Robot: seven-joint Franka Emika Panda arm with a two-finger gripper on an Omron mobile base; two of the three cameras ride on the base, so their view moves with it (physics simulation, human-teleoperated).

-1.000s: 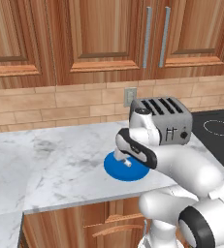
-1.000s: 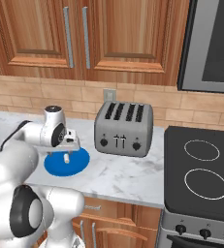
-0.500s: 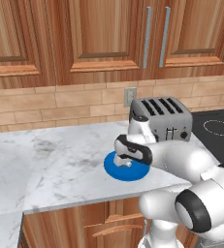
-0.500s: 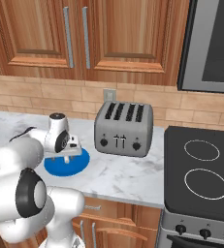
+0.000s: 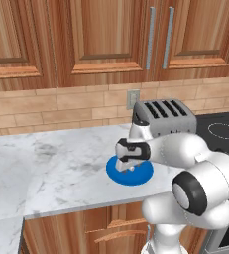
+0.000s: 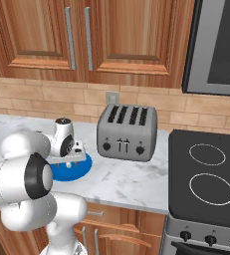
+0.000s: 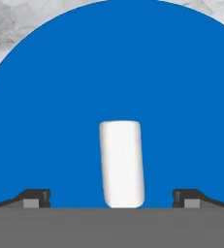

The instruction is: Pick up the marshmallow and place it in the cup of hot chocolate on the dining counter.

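Note:
The marshmallow [image 7: 121,163], a small white cylinder, lies on the blue round plate [image 7: 113,72] on the marble kitchen worktop. My gripper [image 7: 111,199] hangs low right over it, open, one dark fingertip on each side of the marshmallow and not touching it. From the left base view the gripper [image 5: 128,166] sits just above the plate [image 5: 141,176], and the hand hides all but the end of the marshmallow. From the right base view the gripper [image 6: 69,162] is over the plate [image 6: 79,170]. The cup of hot chocolate and the dining counter are out of view.
A silver four-slot toaster [image 6: 128,132] stands just right of the plate. A black stovetop [image 6: 206,179] lies further right. Wooden cabinets [image 5: 101,39] hang above the brick backsplash. The worktop [image 5: 46,163] stretches left of the plate, its front edge close by.
The hand has come down closer to the plate, and the arm's elbow and forearm have swung up higher. The jaws have stayed open.

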